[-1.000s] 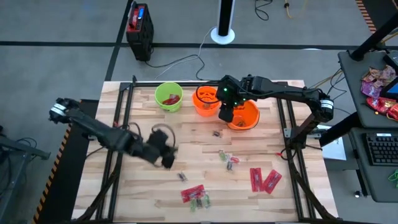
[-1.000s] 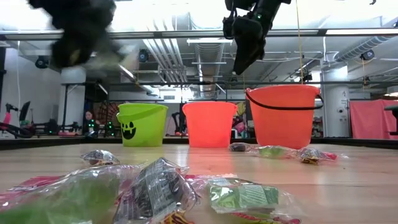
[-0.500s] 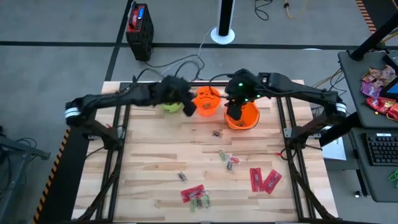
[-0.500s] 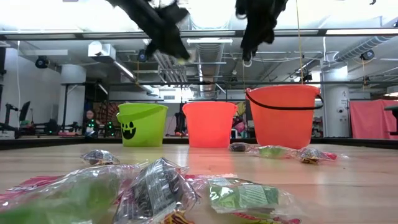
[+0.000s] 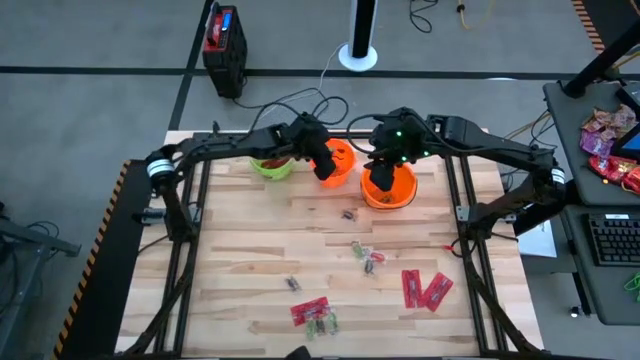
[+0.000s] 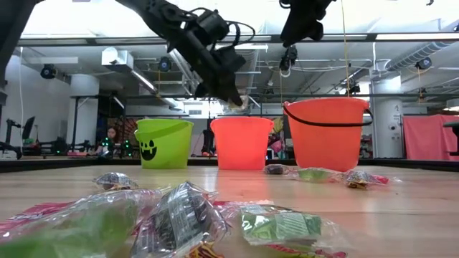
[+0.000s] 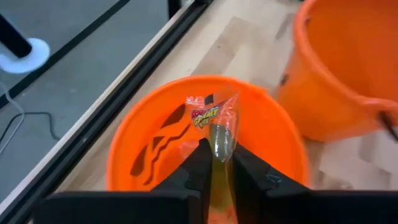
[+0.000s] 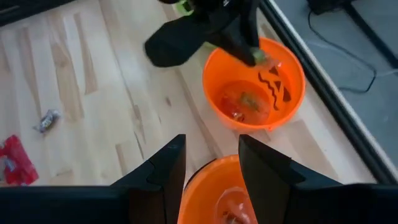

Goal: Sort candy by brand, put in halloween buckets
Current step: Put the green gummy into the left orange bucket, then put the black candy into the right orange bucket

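Observation:
My left gripper [image 5: 326, 165] hangs over the jack-o'-lantern orange bucket [image 5: 342, 158], shut on a small clear-wrapped sweet [image 7: 214, 119] with red and green print. In the low view it [image 6: 235, 100] is above that bucket [image 6: 242, 142]. My right gripper [image 8: 211, 163] is open and empty above the wider orange bucket [image 5: 392, 190]. The lime green bucket [image 5: 268, 166] stands left of them, partly under my left arm. All three stand on their bases. More candy lies loose on the table: red packets [image 5: 425, 288], small pieces [image 5: 368, 255]. My left gripper pinches the sweet's wrapper between its two fingers [image 7: 200, 163]. The printed end [image 7: 208, 112] sticks out past the fingertips. The fingers slant down from the table's left. The sweet is lifted clear, over the bucket's open mouth [image 7: 149, 134].
The buckets stand in a row along the table's far edge. Some sweets lie inside the jack-o'-lantern bucket [image 8: 245, 102]. A red packet with green pieces [image 5: 312, 313] lies near the near edge, and dark minis [image 5: 348, 213] mid-table. A dark frame rail [image 5: 190, 215] runs along each side.
My left arm has swung from the table's middle left up and toward the far edge, passed over the green bucket, and now stands over the jack-o'-lantern bucket with the sweet. My right gripper has shifted slightly right and up, over the wider orange bucket.

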